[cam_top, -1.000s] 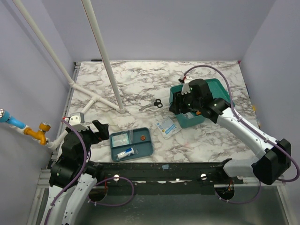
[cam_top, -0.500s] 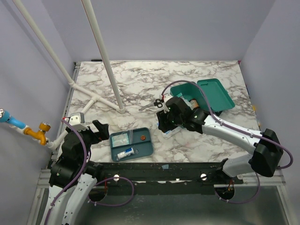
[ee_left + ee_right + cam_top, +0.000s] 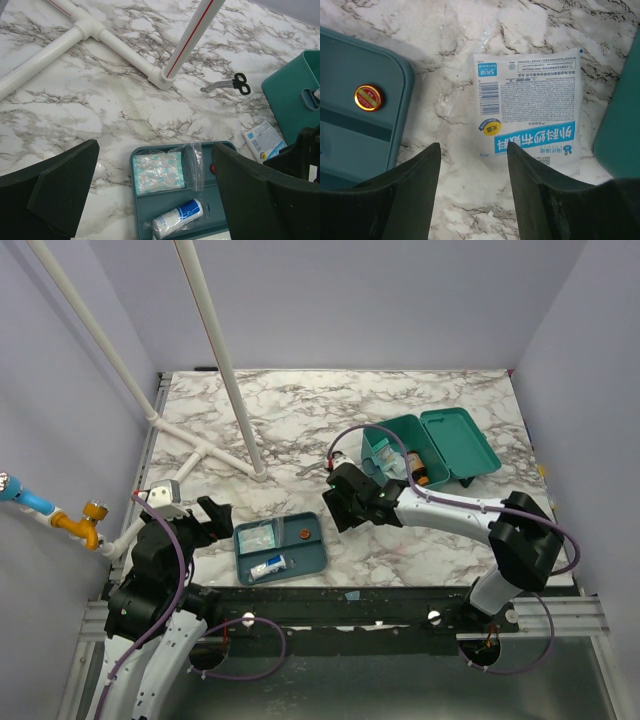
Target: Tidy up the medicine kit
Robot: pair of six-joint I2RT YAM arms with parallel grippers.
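Swinging away from the box within the last second, the right arm now reaches left across the white marble-patterned table (image 3: 250, 400), and its right gripper (image 3: 473, 150) hangs with jaws parted and nothing between them. Nearest, at the near-left edge, the left gripper (image 3: 155, 150) stands spread wide and empty. Just beyond it lies the shallow teal divided plastic tray (image 3: 312, 552), holding a clear gauze packet (image 3: 158, 172), a wrapped white-and-blue roll (image 3: 177, 216) and a small red-and-gold round cap (image 3: 368, 97). Under the right gripper, between the tray and the box, lies a flat white-and-blue printed sachet (image 3: 530, 110). The teal-green deep plastic medicine kit (image 3: 460, 445) sits right of centre, lid hinged back. Farther off are black-handled scissors (image 3: 235, 84) and a white plastic pipe frame (image 3: 165, 75). A sachet this flat may slip from the fingers, or a finger may shove the tray or kit flanking it. From above the arm hides the sachet, and the kit's contents are hard to make out.
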